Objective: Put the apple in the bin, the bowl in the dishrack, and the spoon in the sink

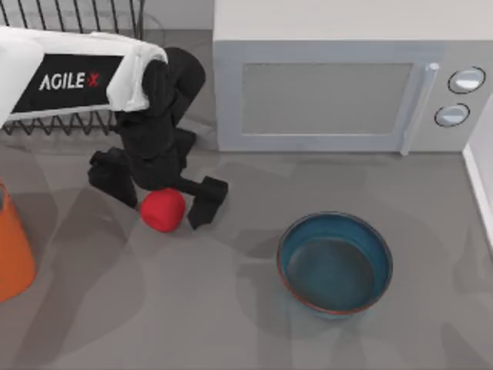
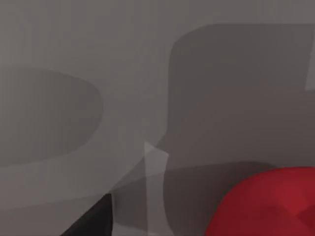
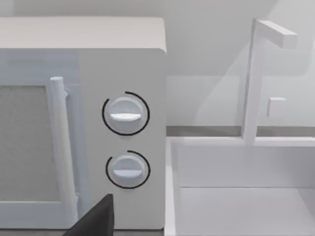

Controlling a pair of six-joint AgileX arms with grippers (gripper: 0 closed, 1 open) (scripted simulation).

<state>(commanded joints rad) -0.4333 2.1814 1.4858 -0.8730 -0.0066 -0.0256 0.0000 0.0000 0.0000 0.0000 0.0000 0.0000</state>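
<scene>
The red apple (image 1: pixel 162 210) lies on the grey table left of centre. My left gripper (image 1: pixel 159 193) hangs open right over it, one black finger on each side and the apple just in front of the gap. The left wrist view has the apple (image 2: pixel 266 204) close by and one dark fingertip (image 2: pixel 93 221). The blue-teal bowl (image 1: pixel 335 262) stands upright and empty at the right front. The orange bin (image 1: pixel 14 254) is at the left edge. The black wire dishrack (image 1: pixel 69 123) is at the back left, partly under my left arm. The spoon is out of view.
A white microwave (image 1: pixel 339 92) fills the back middle and right, close behind the apple. The white sink (image 3: pixel 241 196) with its faucet (image 3: pixel 256 78) lies right of the microwave. One dark fingertip (image 3: pixel 96 219) of my right gripper faces the microwave dials.
</scene>
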